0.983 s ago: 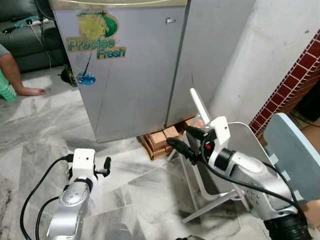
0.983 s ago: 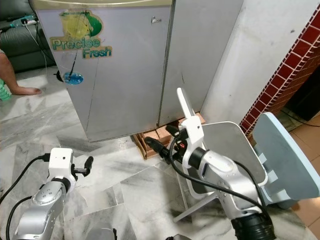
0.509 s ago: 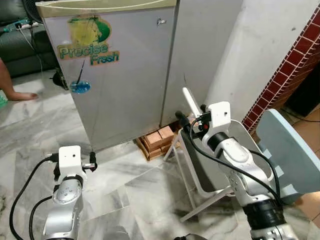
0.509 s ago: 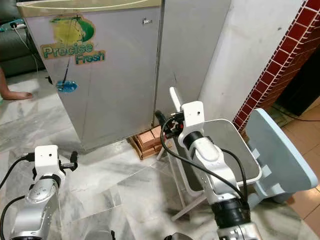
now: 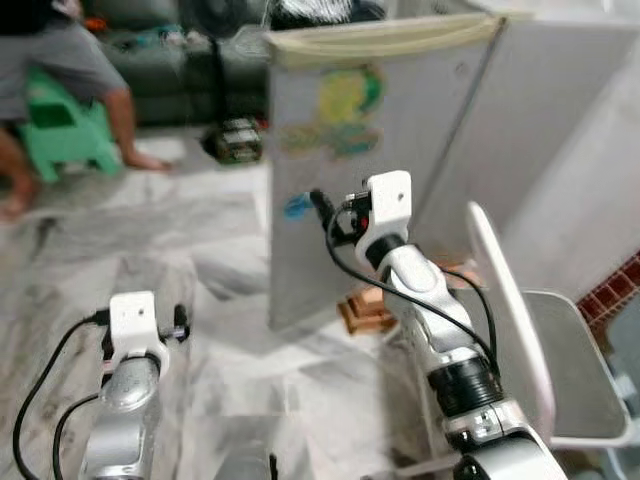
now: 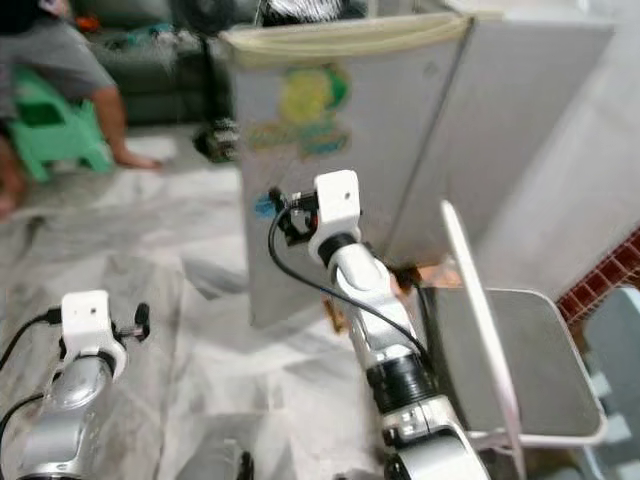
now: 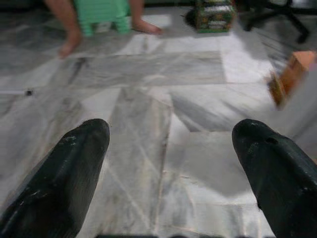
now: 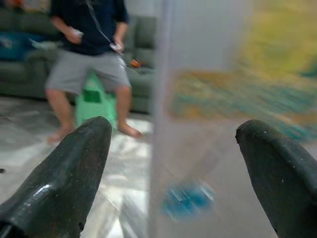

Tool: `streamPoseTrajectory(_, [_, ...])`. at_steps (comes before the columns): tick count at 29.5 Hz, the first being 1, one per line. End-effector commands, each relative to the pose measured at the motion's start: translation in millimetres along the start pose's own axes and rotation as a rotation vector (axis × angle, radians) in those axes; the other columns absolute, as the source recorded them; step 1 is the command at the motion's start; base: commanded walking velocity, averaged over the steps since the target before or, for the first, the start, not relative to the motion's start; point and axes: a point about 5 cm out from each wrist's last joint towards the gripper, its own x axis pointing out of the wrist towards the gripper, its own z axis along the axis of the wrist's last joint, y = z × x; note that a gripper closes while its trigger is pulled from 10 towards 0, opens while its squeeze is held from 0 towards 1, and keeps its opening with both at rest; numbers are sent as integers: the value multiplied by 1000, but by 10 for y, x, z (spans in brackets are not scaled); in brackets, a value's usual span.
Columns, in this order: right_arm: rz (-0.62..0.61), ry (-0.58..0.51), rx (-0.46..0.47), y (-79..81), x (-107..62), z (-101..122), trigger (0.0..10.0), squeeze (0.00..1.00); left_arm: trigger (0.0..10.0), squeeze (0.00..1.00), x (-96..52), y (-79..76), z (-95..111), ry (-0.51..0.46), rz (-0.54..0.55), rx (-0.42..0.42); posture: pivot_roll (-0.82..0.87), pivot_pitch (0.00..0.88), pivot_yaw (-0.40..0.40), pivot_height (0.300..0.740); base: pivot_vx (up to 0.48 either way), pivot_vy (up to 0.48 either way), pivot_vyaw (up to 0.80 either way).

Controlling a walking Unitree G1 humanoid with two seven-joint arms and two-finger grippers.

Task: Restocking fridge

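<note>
The grey fridge [image 5: 350, 190] stands shut, a blurred yellow-green sticker [image 5: 345, 105] on its door. My right gripper [image 5: 322, 212] is raised in front of the door, close to its left edge. In the right wrist view its fingers [image 8: 69, 173] stand wide apart and open, holding nothing, and the door's edge [image 8: 161, 124] lies ahead between them. My left gripper [image 5: 180, 322] hangs low on the left. It is open over the marble floor [image 7: 163, 114], and its fingers [image 7: 64, 168] hold nothing.
A person [image 5: 60, 60] sits on a green stool [image 5: 65, 130] at the far left, before a dark sofa. Wooden blocks [image 5: 365, 310] prop the fridge's base. A white folding stand with a grey seat [image 5: 570, 380] stands close on my right, beside a red brick wall [image 5: 620, 285].
The camera has swung left and the picture is blurred. My right arm has risen from beside the folding stand to the fridge door's left edge. The left arm stays low.
</note>
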Motion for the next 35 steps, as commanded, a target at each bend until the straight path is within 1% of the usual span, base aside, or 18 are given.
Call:
streamPoseTrajectory(1, [-11,18,-5,-19,25,-33,10000,0,10000,0,-8,2,-34,16,-3,11,115,0,-35,740,0,465,781])
streamPoseTrajectory(2, [-10,15,3,4,49,-24,10000,0,10000,0,-8,6,-32,12,2,9,115,0,-35,740,0,472,500])
streamPoseTrajectory(3, [3,19,-16,53,82,-20,10000,0,10000,0,-9,1,-31,8,-1,2,115,0,-35,740,0,371,469])
streamPoseTrajectory(4, [3,19,-16,53,82,-20,10000,0,10000,0,-9,1,-31,8,-1,2,115,0,-35,740,0,371,469])
streamPoseTrajectory(7, [12,13,2,129,143,-11,10000,0,10000,0,-1,-28,-17,-4,-18,17,114,0,-38,740,0,0,0])
streamPoseTrajectory(14, [14,20,6,143,179,-45,10000,0,10000,0,0,-53,-7,-9,-22,9,117,0,-42,740,0,0,0])
streamPoseTrajectory(20, [1,27,1,88,134,-105,10000,0,10000,0,8,-59,5,-24,-27,6,116,0,-43,740,0,0,0])
streamPoseTrajectory(23, [-11,49,2,49,98,-158,10000,0,10000,0,9,-65,7,-24,-32,9,114,0,-42,740,0,0,0])
streamPoseTrajectory(25, [-26,55,25,12,72,-182,10000,0,10000,0,11,-67,6,-23,-33,10,114,0,-42,740,0,0,0])
streamPoseTrajectory(27, [-45,70,21,-51,35,-225,10000,0,10000,0,12,-72,14,-27,-39,6,113,0,-39,740,0,0,-800])
streamPoseTrajectory(29, [-67,64,27,-118,-5,-233,10000,0,10000,0,6,-67,21,-30,-41,1,113,0,-36,740,0,0,-800])
streamPoseTrajectory(30, [-67,64,27,-118,-5,-233,10000,0,10000,0,6,-67,21,-30,-41,1,113,0,-36,740,0,0,-800])
streamPoseTrajectory(32, [-89,56,15,-201,-57,-237,10000,0,10000,0,-3,-61,12,-27,-44,-4,111,0,-33,740,0,0,-800])
streamPoseTrajectory(33, [-89,56,15,-201,-57,-237,10000,0,10000,0,-3,-61,12,-27,-44,-4,111,0,-33,740,0,0,-800])
streamPoseTrajectory(35, [-116,49,11,-279,-103,-236,10000,0,10000,0,-12,-55,5,-26,-47,-3,111,0,-30,740,0,189,-800])
